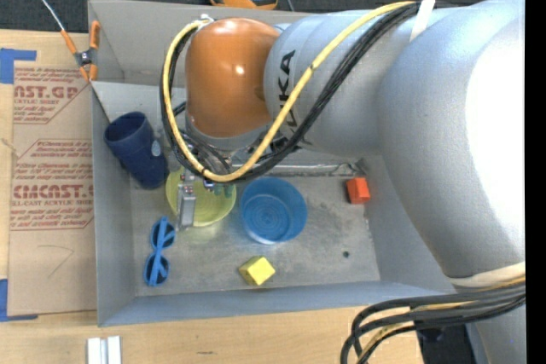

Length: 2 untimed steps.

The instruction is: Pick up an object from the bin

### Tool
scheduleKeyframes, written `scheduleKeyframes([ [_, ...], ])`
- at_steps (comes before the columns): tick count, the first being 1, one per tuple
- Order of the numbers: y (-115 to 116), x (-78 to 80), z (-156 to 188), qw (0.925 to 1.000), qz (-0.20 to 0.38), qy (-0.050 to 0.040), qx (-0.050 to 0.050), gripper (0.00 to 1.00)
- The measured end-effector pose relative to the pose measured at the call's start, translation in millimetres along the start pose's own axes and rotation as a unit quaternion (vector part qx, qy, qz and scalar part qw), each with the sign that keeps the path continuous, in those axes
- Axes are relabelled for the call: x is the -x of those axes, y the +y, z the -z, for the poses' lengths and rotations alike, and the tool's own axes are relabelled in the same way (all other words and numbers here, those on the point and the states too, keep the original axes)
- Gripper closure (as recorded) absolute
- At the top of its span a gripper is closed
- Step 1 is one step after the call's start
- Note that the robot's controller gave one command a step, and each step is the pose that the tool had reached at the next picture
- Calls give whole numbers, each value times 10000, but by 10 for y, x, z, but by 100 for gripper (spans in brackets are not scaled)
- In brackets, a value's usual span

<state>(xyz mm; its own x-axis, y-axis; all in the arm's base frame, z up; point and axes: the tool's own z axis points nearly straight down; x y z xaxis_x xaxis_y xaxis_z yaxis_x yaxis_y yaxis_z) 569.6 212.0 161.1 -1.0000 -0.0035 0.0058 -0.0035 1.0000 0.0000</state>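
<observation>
My gripper (188, 205) reaches down under the orange wrist cover, with one metal finger showing over the left side of a yellow-green round dish (209, 207) in the bin's middle left. A dark blue cup (136, 147) lies on its side just up and left of the gripper. Blue toy glasses (159, 251) lie below it near the front left corner. A blue round bowl (272, 210) sits right beside the dish.
A yellow block (258, 271) lies near the front wall and an orange block (357, 190) at the right. The big grey arm covers the bin's back and right part.
</observation>
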Motion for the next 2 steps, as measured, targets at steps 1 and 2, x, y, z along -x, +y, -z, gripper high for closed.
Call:
scheduleKeyframes([
  [1,-13,21,50,10000,-16,-37,7,0],
  [2,38,198,-945,9997,-229,-20,-2,0],
])
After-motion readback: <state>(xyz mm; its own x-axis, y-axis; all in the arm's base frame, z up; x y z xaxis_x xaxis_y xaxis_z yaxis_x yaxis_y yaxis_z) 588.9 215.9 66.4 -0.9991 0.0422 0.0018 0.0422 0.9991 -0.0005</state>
